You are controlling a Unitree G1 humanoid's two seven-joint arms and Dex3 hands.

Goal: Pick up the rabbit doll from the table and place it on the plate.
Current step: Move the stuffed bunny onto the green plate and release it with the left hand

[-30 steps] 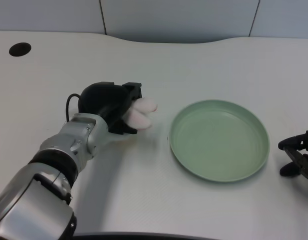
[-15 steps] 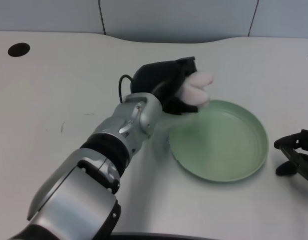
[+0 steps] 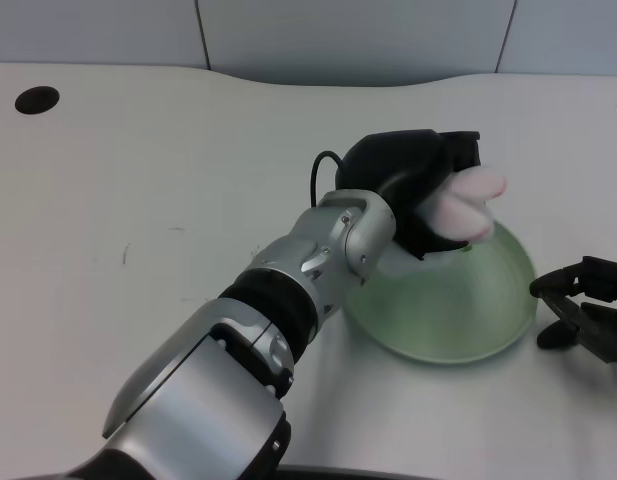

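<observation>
Your left hand [image 3: 413, 190] has swung rightward from beside the green plate [image 3: 488, 325] to above it, fingers clamped around the pink-and-white rabbit doll [image 3: 463, 205] (its pale lobes poking out), held over the dish on the white table [image 3: 138, 200].

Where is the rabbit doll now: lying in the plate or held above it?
Held above it. The left robot hand grips the rabbit doll over the green plate, not yet released.

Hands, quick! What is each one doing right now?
Left hand: holding the rabbit doll above the plate.
Right hand: holds nothing; open or closed, cannot tell.
</observation>
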